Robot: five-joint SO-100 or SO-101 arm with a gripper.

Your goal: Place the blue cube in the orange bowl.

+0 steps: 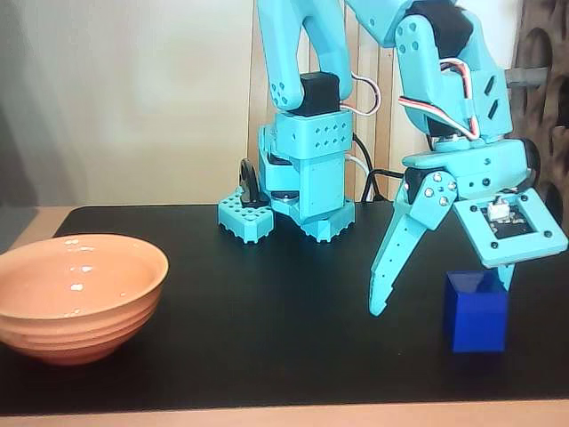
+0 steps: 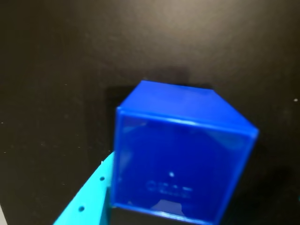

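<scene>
Fixed view: gripper (image 1: 440, 286) spread wide, fingers released, straddling the blue cube (image 1: 476, 311) at 4 o'clock on the black mat (image 1: 267, 302), presumably lined up for a pinch. Orange bowl (image 1: 78, 294) waits empty at 9 o'clock, well apart.

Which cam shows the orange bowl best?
The fixed view: the orange bowl sits nearly whole at the left on the black mat, rim and ribbed wall visible. The wrist view shows none of it, only the blue cube.
</scene>
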